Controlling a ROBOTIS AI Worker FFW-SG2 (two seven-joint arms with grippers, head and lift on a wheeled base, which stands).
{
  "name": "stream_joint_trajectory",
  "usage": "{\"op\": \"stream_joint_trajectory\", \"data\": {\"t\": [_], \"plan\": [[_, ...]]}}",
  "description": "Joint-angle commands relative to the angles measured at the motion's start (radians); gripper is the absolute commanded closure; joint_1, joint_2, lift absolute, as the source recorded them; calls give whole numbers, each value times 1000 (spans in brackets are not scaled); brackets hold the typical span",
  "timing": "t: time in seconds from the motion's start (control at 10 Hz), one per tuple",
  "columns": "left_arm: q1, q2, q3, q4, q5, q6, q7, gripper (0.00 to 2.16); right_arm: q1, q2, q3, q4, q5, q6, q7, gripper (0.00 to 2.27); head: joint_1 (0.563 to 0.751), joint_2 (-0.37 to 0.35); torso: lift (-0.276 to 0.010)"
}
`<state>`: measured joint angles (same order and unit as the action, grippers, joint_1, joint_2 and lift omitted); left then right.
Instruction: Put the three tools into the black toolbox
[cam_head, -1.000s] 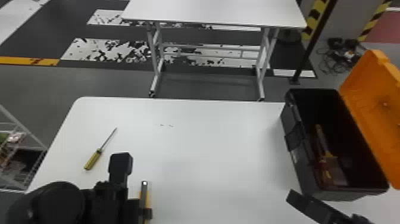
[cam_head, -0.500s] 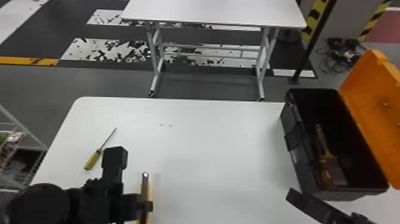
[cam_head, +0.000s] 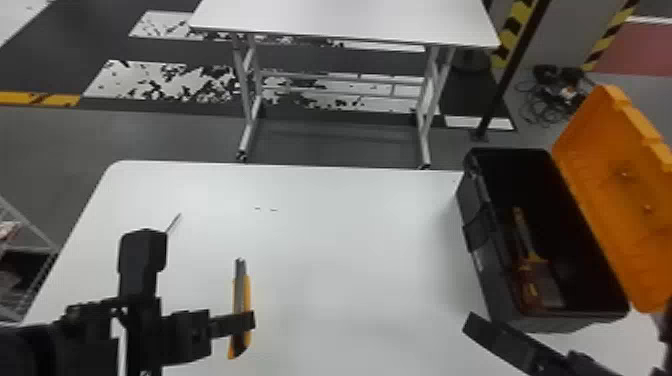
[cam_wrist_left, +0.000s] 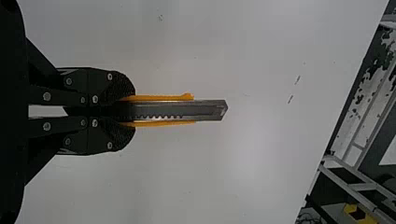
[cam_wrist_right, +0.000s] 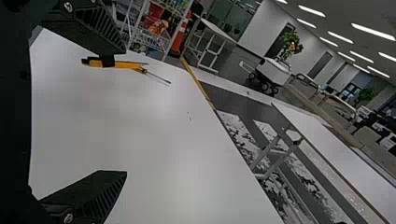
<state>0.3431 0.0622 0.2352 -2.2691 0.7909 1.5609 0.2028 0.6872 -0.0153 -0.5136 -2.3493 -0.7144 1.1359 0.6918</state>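
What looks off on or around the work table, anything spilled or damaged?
Just two short dark marks on the white table, toward its far edge; scuffs or debris, can't tell. No spill seen. The toolbox stands upright, lid open, and the left gripper holds the utility knife.

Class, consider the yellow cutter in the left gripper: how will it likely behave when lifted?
The cutter should stay stiff, judging by its straight metal strip. It is probably light, being slim. Pinched nearer its rear end by the left gripper, it might tip nose-down.
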Motion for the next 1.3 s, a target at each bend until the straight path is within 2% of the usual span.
{"op": "stream_joint_trajectory", "data": {"t": [0.0,0.1,0.2,0.3,0.4,0.5,0.8,1.0,1.1,1.2], "plan": [[11,-2,16,0,-75,10,-102,1710,2,0,0,-7,1,11,0,83,695,-57,-51],[27,-4,1,10,-157,10,-241,1710,3,0,0,-16,1,23,0,83,695,-58,-51],[36,-10,-23,34,-265,10,-408,1710,-2,-2,1,-27,4,26,-3,83,695,-71,-51],[36,-10,-48,68,-325,10,-527,1710,-15,-2,7,-36,7,42,-9,83,695,-101,-51],[36,-10,-80,100,-374,10,-620,1710,-21,-2,17,-42,19,48,-14,83,695,-130,-51],[36,-10,-116,131,-421,10,-695,1710,-29,-2,32,-42,39,57,-20,83,695,-161,-51],[25,-15,-148,243,-473,10,-945,1710,-35,-2,81,-41,69,69,-29,83,695,-239,-51],[17,-16,-157,299,-487,10,-1063,1710,-34,-2,118,-38,95,75,-28,83,695,-266,-51],[14,-18,-163,322,-492,10,-1100,1710,-32,-2,132,-34,102,75,-28,83,695,-270,-51],[8,-19,-165,338,-492,10,-1116,1710,-32,-2,142,-33,104,75,-28,83,695,-273,-51]]}}
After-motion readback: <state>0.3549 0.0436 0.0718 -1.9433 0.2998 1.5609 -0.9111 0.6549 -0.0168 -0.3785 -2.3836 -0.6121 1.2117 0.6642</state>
